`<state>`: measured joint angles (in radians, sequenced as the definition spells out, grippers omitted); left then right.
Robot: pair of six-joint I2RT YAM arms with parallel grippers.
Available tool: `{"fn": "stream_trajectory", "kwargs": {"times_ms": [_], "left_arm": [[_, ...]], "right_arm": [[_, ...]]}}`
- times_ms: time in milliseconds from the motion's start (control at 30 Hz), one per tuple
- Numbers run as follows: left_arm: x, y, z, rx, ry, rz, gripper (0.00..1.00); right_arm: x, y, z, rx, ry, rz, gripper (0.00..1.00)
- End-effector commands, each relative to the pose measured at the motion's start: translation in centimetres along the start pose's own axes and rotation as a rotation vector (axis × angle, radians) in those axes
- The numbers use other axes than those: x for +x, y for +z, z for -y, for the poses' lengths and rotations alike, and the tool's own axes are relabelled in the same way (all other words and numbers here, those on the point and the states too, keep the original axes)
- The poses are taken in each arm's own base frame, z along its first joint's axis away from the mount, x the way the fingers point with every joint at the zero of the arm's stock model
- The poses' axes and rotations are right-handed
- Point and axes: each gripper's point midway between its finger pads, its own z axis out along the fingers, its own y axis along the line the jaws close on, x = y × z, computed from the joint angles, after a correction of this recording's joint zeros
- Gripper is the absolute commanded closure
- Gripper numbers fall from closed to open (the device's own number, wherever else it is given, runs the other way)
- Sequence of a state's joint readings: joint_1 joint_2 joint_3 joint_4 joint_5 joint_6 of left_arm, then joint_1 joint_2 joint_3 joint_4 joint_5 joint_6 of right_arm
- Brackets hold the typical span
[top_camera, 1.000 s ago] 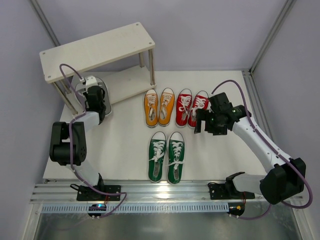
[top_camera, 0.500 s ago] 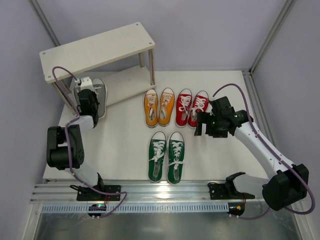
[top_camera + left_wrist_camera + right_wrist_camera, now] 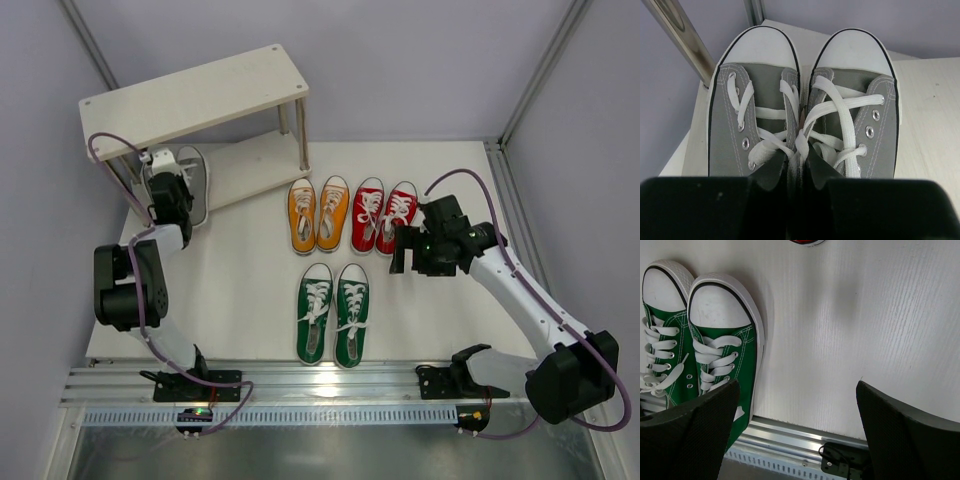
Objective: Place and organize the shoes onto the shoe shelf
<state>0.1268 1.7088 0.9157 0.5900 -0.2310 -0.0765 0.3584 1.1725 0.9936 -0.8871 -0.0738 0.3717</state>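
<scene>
My left gripper [image 3: 166, 192] is shut on the inner sides of the grey pair [image 3: 805, 110], pinching both shoes together. The pair [image 3: 186, 180] sits with its toes on the lower board of the shoe shelf [image 3: 245, 165], at its left end beside a metal post [image 3: 680, 40]. My right gripper [image 3: 412, 250] is open and empty, hovering just right of the red pair [image 3: 384, 215]. The orange pair [image 3: 318, 214] lies left of the red. The green pair [image 3: 335, 312] lies nearer the front, and also shows in the right wrist view [image 3: 695, 345].
The shelf's top board [image 3: 195, 100] overhangs the lower board and the left gripper. A metal rail [image 3: 330, 385] runs along the table's front edge. Purple walls close in on three sides.
My left gripper has moved the grey pair only slightly, toes still at the lower shelf board. The right arm has barely shifted.
</scene>
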Motion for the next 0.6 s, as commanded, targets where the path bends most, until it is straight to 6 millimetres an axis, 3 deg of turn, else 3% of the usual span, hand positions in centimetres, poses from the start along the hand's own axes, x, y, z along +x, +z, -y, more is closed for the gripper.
{"fn": "stream_trajectory", "kwargs": {"times_ms": [0,67,133,233,267,333,400,500,533,567], "left_arm": [[-10.4,0.8,0.4,0.014,-0.076,0.322,1.0],[-10.8,1.2,0.6,0.014,-0.077,0.331,0.99],[-10.3,1.8,0.5,0.004,-0.086,0.329,0.92],[-9.3,1.9,0.2,-0.037,-0.097,0.327,0.66],[-8.9,1.8,-0.2,-0.065,-0.099,0.322,0.46],[-8.4,1.7,-0.1,-0.087,-0.091,0.312,0.41],[-7.9,1.4,-0.1,-0.09,-0.089,0.303,0.29],[-8.1,0.3,0.6,-0.082,-0.086,0.297,0.14],[-9.1,-0.6,0.7,-0.088,-0.093,0.308,0.01],[-9.4,-1.2,1.3,-0.075,-0.092,0.307,0.0]], "right_arm": [[-0.3,-0.4,-0.3,-0.024,-0.03,0.036,0.02],[0.0,-0.1,-0.2,-0.023,-0.034,0.025,0.02],[0.0,0.0,-0.2,-0.027,-0.038,0.027,0.02],[0.1,0.1,-0.3,-0.03,-0.041,0.024,0.02],[0.2,0.2,-0.3,-0.031,-0.043,0.022,0.02],[0.2,0.2,-0.4,-0.04,-0.043,0.023,0.02],[0.3,0.2,-0.4,-0.042,-0.044,0.024,0.02],[0.5,0.2,-0.4,-0.05,-0.04,0.027,0.02],[0.6,0.3,-0.4,-0.054,-0.036,0.032,0.02],[0.6,0.4,-0.5,-0.056,-0.028,0.033,0.02]]}}
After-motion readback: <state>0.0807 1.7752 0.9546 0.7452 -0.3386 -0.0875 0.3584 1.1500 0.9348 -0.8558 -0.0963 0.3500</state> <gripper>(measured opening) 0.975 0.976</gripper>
